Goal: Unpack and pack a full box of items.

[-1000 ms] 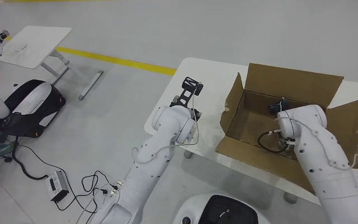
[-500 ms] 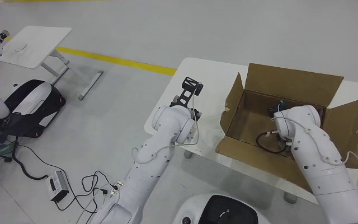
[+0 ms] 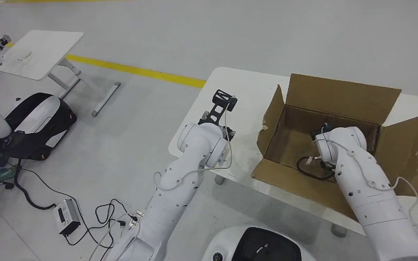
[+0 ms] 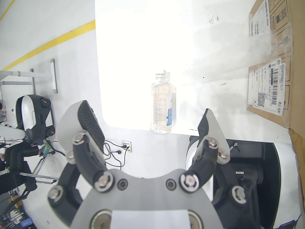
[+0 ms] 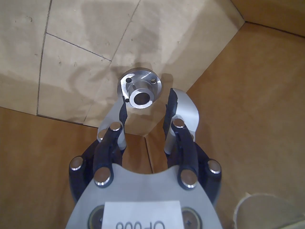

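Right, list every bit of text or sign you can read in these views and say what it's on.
Shipping labels on the cardboard box side: barcodes and codes, print too small to quote reliably.
Handling signs printed beside them: pictograms, including a pair of arrows.
Blue label on the bottle: too small to read.
White sticker on the right gripper mount: characters upside down, cut off at the edge.
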